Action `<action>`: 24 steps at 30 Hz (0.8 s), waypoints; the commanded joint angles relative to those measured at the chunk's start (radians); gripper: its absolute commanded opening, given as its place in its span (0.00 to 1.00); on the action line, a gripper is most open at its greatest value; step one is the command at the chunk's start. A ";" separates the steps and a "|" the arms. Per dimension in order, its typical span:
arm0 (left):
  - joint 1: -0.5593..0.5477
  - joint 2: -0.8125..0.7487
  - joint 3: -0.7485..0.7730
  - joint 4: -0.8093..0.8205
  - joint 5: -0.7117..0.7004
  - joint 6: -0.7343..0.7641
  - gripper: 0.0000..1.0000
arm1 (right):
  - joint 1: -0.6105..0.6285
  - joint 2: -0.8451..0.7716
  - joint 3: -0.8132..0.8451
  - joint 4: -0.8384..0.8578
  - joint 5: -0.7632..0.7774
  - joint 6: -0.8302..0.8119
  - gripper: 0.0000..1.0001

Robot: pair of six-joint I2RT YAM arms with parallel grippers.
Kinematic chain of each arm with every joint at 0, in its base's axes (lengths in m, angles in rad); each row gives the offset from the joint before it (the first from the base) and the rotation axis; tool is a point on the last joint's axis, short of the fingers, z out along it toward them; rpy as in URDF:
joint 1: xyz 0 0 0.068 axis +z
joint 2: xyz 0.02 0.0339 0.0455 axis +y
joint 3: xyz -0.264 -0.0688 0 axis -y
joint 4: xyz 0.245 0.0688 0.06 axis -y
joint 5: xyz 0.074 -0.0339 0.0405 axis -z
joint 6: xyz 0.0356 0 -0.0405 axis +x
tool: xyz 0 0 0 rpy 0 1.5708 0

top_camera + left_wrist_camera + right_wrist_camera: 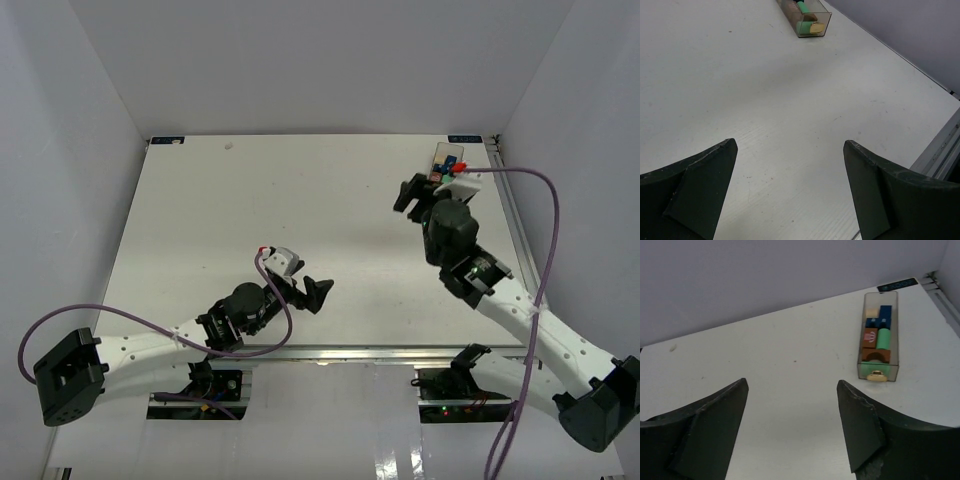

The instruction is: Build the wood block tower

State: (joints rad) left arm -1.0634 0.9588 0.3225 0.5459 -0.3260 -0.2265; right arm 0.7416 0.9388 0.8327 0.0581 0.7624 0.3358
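The wooden blocks lie packed inside a clear plastic box (892, 347) at the table's far right corner, also seen as the box (447, 157) and the box (822, 15). Inside it are a green cylinder (883, 338), a brown arch (875, 356), blue pieces (884, 314), a brown brick (869, 336) and a tan piece (871, 312). No block stands on the table. My right gripper (792, 381) is open and empty, just short and left of the box; from above this gripper (412, 196) sits close to it. My left gripper (790, 142) is open and empty near the front middle (312, 291).
A tan wooden piece lies inside the box's near end. A metal rail (940, 150) runs along the table's right edge. White walls enclose the table on three sides. A purple cable (545, 200) loops beside the right arm.
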 commanded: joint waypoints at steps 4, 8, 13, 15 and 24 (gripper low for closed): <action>0.000 0.000 0.026 -0.007 -0.095 0.013 0.98 | -0.404 0.308 0.279 0.016 -0.273 -0.098 0.72; 0.000 0.013 0.042 -0.026 -0.107 0.003 0.98 | -0.514 0.570 0.442 -0.093 -0.310 -0.095 0.72; 0.000 0.022 0.047 -0.027 -0.078 -0.001 0.98 | -0.612 0.808 0.577 -0.139 -0.392 -0.088 0.66; 0.000 0.031 0.054 -0.031 -0.070 -0.004 0.98 | -0.637 0.872 0.614 -0.153 -0.396 -0.075 0.64; 0.000 0.023 0.065 -0.046 -0.029 -0.007 0.95 | -0.684 1.008 0.643 -0.119 -0.408 -0.055 0.60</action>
State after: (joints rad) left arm -1.0630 1.0032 0.3573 0.5156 -0.3765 -0.2283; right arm 0.0560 1.9486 1.4158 -0.1035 0.3587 0.2815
